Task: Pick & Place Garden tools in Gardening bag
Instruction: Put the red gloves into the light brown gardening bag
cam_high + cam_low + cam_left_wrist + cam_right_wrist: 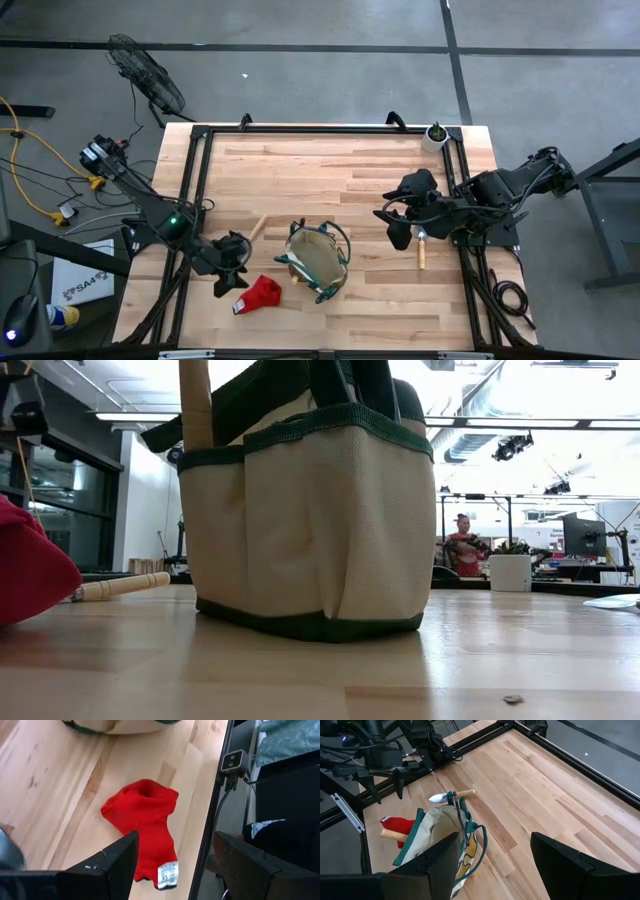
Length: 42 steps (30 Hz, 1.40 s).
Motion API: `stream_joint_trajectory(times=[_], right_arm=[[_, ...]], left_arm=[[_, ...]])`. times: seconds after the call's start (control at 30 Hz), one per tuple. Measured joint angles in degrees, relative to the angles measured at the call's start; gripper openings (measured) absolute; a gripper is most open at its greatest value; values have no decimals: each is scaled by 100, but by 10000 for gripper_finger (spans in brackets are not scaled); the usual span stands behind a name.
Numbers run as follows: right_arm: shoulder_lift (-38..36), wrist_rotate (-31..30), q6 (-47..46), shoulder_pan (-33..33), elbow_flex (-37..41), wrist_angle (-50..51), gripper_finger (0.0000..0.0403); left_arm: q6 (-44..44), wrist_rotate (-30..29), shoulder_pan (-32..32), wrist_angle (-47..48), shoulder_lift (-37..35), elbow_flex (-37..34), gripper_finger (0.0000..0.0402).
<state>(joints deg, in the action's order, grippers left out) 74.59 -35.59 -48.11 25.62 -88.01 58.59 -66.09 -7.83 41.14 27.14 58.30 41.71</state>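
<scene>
Bag: your tan canvas gardening bag (317,262) with dark green trim and loop handles stands upright mid-table, toward 6 o'clock; soft, round, mouth open.
Glove: limp red knit glove (259,295) with white tag lies flat at the bag's 8 o'clock, just beside it.
Trowel: wooden-handled metal trowel (451,795) lies at the bag's 10 o'clock; blade shows only in your wrist views, the high view shows just the handle.
Second tool: pale wooden handle (422,250) lies at the bag's 3 o'clock, under the right arm; head partly hidden.
A wooden handle (195,402) pokes up from the bag.
Left gripper (232,268): fingers apart, empty, above the glove.
Right gripper (395,228): fingers apart, empty, at the bag's 2 o'clock.
Pot: small white pot with green plant (435,136) at the 1 o'clock corner.
</scene>
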Motion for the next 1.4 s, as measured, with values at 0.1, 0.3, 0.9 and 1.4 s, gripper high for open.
stream_joint_trajectory(times=[0.1, 0.3, 0.9, 1.4], right_arm=[[0, 0, -12, -1, 0, 0, 235], [0, 2, -12, 0, 0, 3, 235], [0, 293, 118, 3, 0, 198, 235], [0, 319, 34, 1, 0, 413, 235]], left_arm=[[-118, 6, 70, -15, 124, 0, 250], [-328, 316, 53, -235, 640, 0, 250], [-774, 876, 50, -765, 1778, -2, 250], [-745, 1153, 50, -791, 2236, -2, 250]])
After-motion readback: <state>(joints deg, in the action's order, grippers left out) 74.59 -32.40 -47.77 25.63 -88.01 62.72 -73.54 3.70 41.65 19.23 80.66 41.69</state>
